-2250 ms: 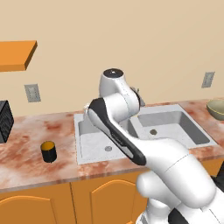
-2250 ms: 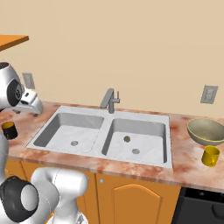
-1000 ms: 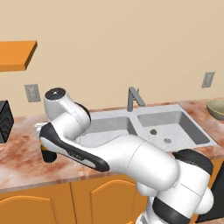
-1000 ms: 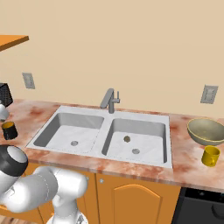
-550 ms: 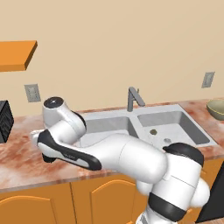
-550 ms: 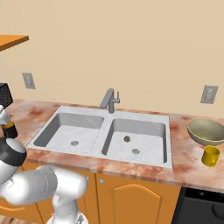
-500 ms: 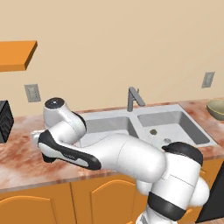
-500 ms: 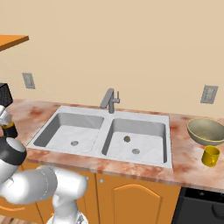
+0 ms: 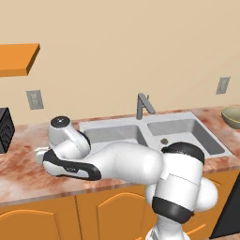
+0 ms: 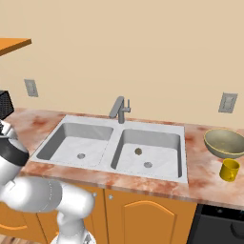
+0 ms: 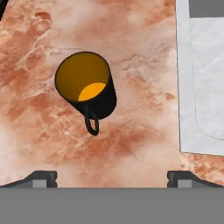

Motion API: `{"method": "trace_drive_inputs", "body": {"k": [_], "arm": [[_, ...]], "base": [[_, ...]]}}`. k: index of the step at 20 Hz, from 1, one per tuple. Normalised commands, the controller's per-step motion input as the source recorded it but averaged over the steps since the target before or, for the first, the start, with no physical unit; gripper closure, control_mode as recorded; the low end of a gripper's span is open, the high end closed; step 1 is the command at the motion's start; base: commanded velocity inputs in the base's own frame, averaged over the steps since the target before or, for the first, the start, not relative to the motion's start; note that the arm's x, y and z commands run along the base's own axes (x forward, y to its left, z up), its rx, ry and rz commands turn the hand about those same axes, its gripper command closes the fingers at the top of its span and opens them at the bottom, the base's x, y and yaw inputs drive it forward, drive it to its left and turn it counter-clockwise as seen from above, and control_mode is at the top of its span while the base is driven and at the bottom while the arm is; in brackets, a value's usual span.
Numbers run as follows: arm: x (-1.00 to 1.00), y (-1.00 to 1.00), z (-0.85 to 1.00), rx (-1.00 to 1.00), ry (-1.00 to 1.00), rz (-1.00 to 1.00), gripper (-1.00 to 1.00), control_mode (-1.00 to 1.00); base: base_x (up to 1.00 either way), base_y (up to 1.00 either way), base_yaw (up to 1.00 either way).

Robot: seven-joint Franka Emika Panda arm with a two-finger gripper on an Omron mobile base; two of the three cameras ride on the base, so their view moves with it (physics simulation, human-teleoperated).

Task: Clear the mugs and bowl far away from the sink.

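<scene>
A small black mug (image 11: 87,89) with an orange inside stands upright on the marble counter in the hand view, its handle turned toward me. My gripper (image 11: 112,179) hangs above it, open, with its fingertips (image 11: 41,178) far apart and nothing between them. The mug sits ahead and a little left of the gap. The sink (image 11: 201,78) shows its pale rim at the right of that view. Across the sink (image 10: 95,138), the olive bowl (image 10: 224,142) rests on the right counter with a yellow mug (image 10: 229,169) just in front of it. The bowl (image 9: 232,116) also sits at the right edge of the left base view.
The grey faucet (image 10: 119,108) rises behind the double basin. A black appliance (image 9: 3,129) stands at the far left of the counter under an orange shelf (image 9: 16,58). My arm (image 9: 112,161) stretches low over the counter left of the sink.
My arm has swung from above the sink to the left counter and dropped lower over the black mug. The jaws have stayed open. The bowl and yellow mug have not moved.
</scene>
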Motion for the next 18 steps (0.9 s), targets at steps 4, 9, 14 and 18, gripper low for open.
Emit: {"method": "trace_drive_inputs", "body": {"k": [4, 9, 14, 18], "arm": [[0.01, 0.29, -0.1, 0.0, 0.02, 0.02, -1.0, -1.0], [0.1, 0.1, -0.05, 0.0, 0.0, 0.0, -1.0, -1.0], [0.09, 0.0, -0.15, 0.0, 0.0, 0.0, -1.0, -1.0], [0.06, 0.08, -0.24, 0.0, 0.0, 0.0, -1.0, -1.0]], "base": [[0.0, 0.0, 0.0], [0.0, 0.0, 0.0], [0.0, 0.0, 0.0], [0.0, 0.0, 0.0]]}}
